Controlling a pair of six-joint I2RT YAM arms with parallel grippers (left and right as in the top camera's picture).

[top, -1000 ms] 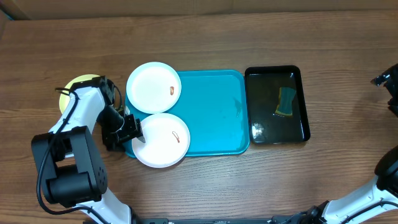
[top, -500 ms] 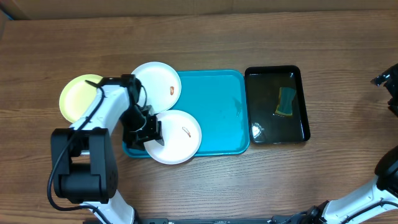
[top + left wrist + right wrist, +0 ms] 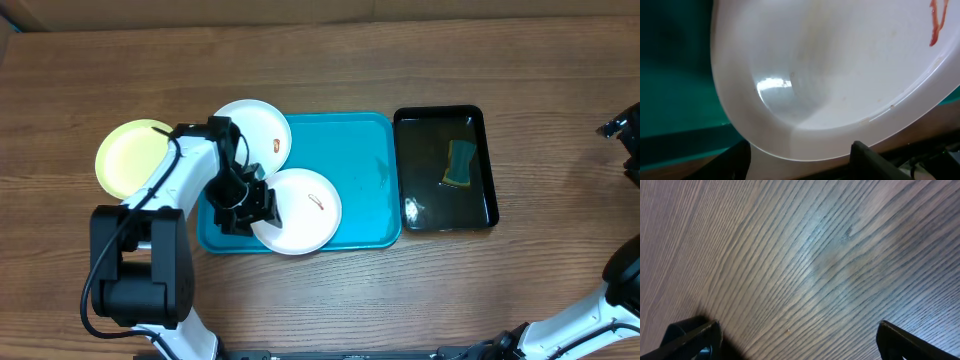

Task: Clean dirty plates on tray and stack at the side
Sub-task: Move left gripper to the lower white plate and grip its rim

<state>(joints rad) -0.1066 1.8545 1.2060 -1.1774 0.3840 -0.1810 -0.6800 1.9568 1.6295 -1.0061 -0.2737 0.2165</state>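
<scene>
The plates sit in three spots around the turquoise tray (image 3: 360, 150). The shifted plate (image 3: 305, 215), its reddish smear (image 3: 315, 200) not yet wiped, lies left of the tray's centre with its lower edge at the tray's near rim. The left gripper (image 3: 252, 208), part open, is at the plate's left rim. A second ago this plate overhung the tray's lower-left corner; it has since been moved rightward, toward the tray's middle. The left wrist view shows it tilted, but whether it is lifted or sliding on the tray floor cannot be told.

The second white plate (image 3: 250, 125), also smeared, lies over the tray's upper-left corner, unmoved. The pale yellow plate (image 3: 125, 160) rests on the table (image 3: 300, 60) to the left of the tray, now clear of the arm that half hid it.

Just right of the tray, a black tray (image 3: 480, 205) holds a sponge (image 3: 461, 163). The right gripper (image 3: 795, 340) hangs well right of the tray, jaws spread wide over bare wood, holding nothing.

The shift likely brings the dirty plate within reach for wiping. Neither white plate is cleaned or stacked yet.
</scene>
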